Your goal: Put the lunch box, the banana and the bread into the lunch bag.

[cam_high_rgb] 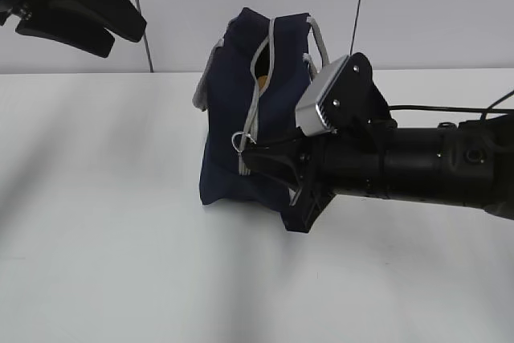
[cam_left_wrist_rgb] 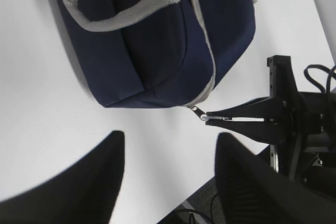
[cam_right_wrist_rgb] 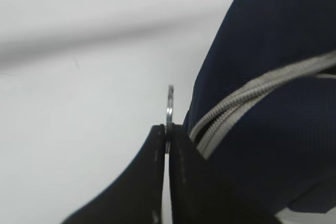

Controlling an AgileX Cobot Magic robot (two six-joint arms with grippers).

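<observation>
1. Nearest the exterior camera, the black right gripper (cam_high_rgb: 255, 156) reaches in from the right, its fingers (cam_right_wrist_rgb: 157, 182) clenched on the thin metal ring pull (cam_right_wrist_rgb: 170, 109) of the grey zipper (cam_high_rgb: 255, 110).
2. Behind it, the navy-blue fabric lunch bag (cam_high_rgb: 233, 158) with grey strap handles stands on the plain white bench (cam_high_rgb: 104, 222). Its zipper is partly open near the top, and something golden-brown (cam_high_rgb: 263, 79), perhaps the bread, shows in the gap. The lunch box and banana are not visible.
3. Risk: the bag is soft and unheld, so a pull on the ring may drag or tip it, or the thin ring may slip free.
4. The black left gripper (cam_high_rgb: 108, 30) hangs raised at the upper left, fingers spread and empty.
</observation>
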